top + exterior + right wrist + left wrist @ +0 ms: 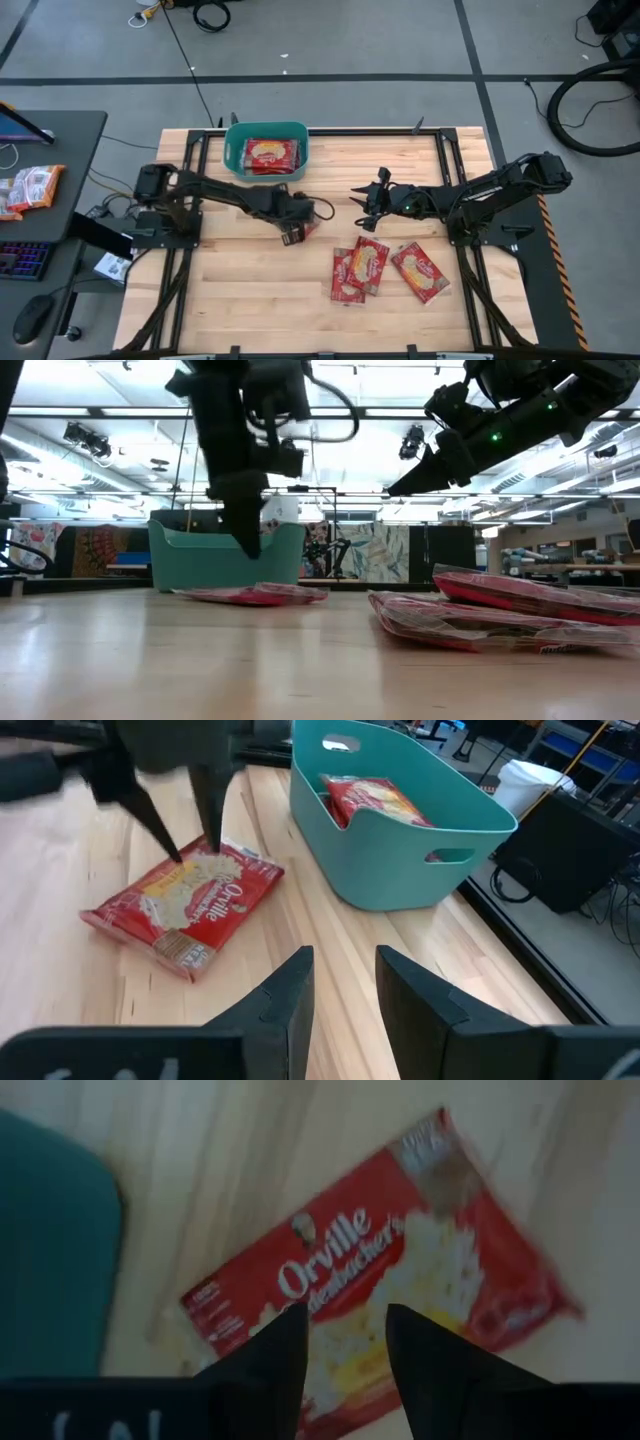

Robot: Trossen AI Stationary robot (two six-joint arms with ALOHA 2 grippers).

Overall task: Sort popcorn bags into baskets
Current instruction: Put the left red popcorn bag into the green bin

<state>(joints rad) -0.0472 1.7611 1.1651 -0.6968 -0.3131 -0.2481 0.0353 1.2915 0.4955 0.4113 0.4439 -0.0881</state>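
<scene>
Three red popcorn bags (383, 270) lie, two of them overlapping, near the table's (250, 310) front edge, right of centre, and a fourth bag (185, 902) lies flat near the middle, between the teal basket (232, 140) at the back edge and the front trio. Left gripper (293, 234) hangs over that lone bag with fingers parted, nothing held. Right gripper (366, 196) is raised over the centre, fingers apart and empty; more bags (271, 156) sit in the basket.
</scene>
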